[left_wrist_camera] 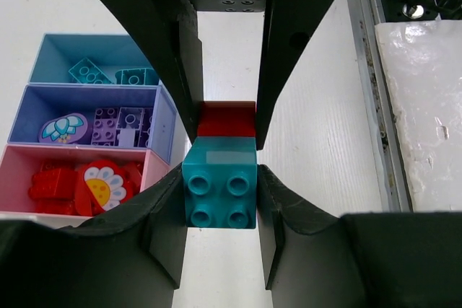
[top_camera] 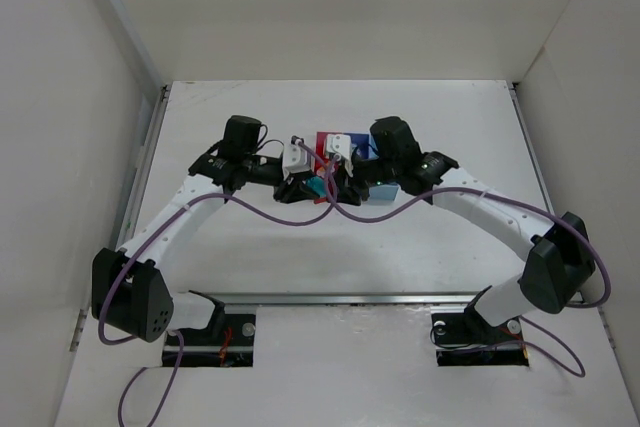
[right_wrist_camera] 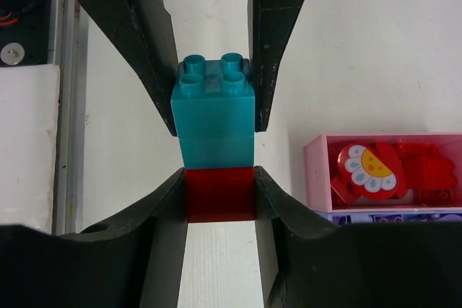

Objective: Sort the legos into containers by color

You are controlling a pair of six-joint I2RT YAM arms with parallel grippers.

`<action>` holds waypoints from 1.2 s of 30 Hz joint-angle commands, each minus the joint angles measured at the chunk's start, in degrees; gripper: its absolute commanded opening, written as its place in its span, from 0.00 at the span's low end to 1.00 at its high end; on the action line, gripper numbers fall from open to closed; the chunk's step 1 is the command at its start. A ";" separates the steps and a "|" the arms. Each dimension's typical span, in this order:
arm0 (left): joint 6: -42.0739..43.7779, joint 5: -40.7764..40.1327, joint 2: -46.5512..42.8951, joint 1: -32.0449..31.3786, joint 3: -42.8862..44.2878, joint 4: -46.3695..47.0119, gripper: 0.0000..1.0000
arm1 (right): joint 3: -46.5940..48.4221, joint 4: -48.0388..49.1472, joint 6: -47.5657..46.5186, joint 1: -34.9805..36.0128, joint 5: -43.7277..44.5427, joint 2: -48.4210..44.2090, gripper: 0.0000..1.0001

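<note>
A two-brick clump hangs above the table between my two grippers. Its teal brick (left_wrist_camera: 220,185) sits sideways between the fingers of my left gripper (left_wrist_camera: 220,210), which is shut on it. Its red brick (right_wrist_camera: 220,194) is pinched by my right gripper (right_wrist_camera: 220,214), whose jaws touch both of its sides. From above, the clump (top_camera: 318,190) shows between the left gripper (top_camera: 300,187) and the right gripper (top_camera: 343,187). The containers stand close by: the light blue bin (left_wrist_camera: 43,52) holds teal legos, the purple bin (left_wrist_camera: 25,106) purple ones, and the pink bin (left_wrist_camera: 14,160) red ones.
A flower-printed red piece (right_wrist_camera: 368,171) lies in the pink bin (right_wrist_camera: 317,171), and a flower-printed purple piece (left_wrist_camera: 63,128) lies in the purple bin. Both arms cross in front of the bins (top_camera: 335,142). A metal rail (top_camera: 380,299) runs along the near table edge.
</note>
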 commanded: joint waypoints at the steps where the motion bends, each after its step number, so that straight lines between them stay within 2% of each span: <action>1: -2.00 2.34 -2.18 0.18 2.36 1.78 0.00 | 2.66 1.22 1.39 0.35 1.60 0.24 0.01; 5: -10.16 0.41 -2.79 2.02 1.83 8.45 0.00 | 1.53 -1.69 2.19 0.35 8.45 4.01 0.00; 7: -18.04 -1.34 -3.41 3.68 0.43 16.35 0.00 | -0.31 -2.31 2.81 -0.17 10.04 6.91 0.00; 10: -23.70 -5.20 -4.82 5.45 -0.89 25.42 0.00 | -1.55 -0.91 6.31 -0.88 10.57 8.23 0.00; 15: -20.38 -7.24 -5.88 5.45 -1.42 23.33 0.00 | -2.87 8.03 11.94 -0.88 11.10 5.87 0.00; 19: -18.53 -7.24 -6.40 5.45 -2.48 20.61 0.00 | -0.51 9.73 15.10 -1.41 12.94 4.64 0.00; 25: -22.39 -13.90 -7.55 5.45 -5.38 24.28 0.00 | 4.41 10.26 24.42 -4.21 27.67 10.16 0.00; 31: -24.24 -21.30 -7.55 5.45 -6.78 27.10 0.00 | 12.41 8.41 31.10 -4.83 34.03 17.64 0.00; 32: -24.24 -21.91 -7.55 5.45 -7.31 27.10 0.00 | 13.38 7.81 31.63 -4.83 35.87 18.51 0.04; 33: -24.24 -21.91 -7.55 5.45 -7.31 27.10 0.00 | 15.74 6.67 31.63 -4.83 36.67 20.26 0.16; 34: -24.24 -21.91 -7.55 5.45 -7.31 27.10 0.00 | 16.98 5.96 32.24 -4.83 36.68 21.15 0.24; 35: -24.24 -21.91 -7.55 5.45 -7.31 27.10 0.00 | 18.38 5.08 32.25 -4.83 36.68 22.12 0.34; 36: -24.24 -21.91 -7.55 5.45 -7.31 27.63 0.00 | 19.79 3.07 32.25 -4.83 36.68 22.91 0.50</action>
